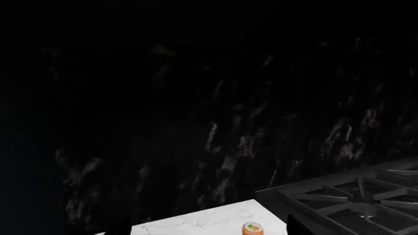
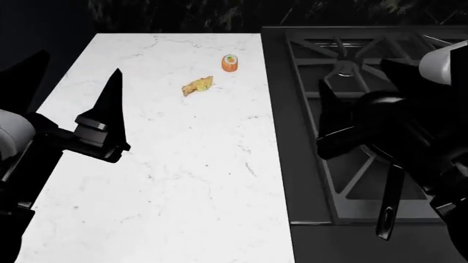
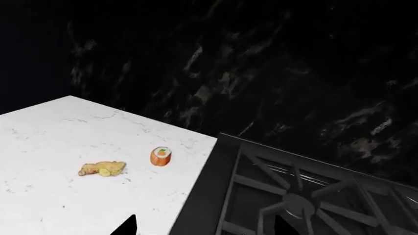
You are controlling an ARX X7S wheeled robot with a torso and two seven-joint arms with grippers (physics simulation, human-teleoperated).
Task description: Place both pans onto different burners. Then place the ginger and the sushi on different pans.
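The sushi [image 2: 230, 62] and the ginger [image 2: 197, 86] lie on the far part of the white marble counter [image 2: 168, 181], close together. Both show in the right wrist view, sushi [image 3: 160, 156] and ginger [image 3: 103, 169]. The sushi also shows in the left wrist view [image 1: 252, 228]. One pan lies on the stove's near left burner, mostly hidden under my right arm; its long handle [image 2: 387, 211] points toward me. The other pan is out of view. My left gripper [image 2: 69, 93] is open and empty over the counter's left side. My right gripper [image 2: 362, 93] is open and empty above the stove.
The dark grey stove [image 2: 303, 164] adjoins the counter's right edge, with its rear left burner [image 2: 347, 67] uncovered under its grate. A black marbled wall [image 3: 274, 73] stands behind counter and stove. The counter's left edge drops into darkness.
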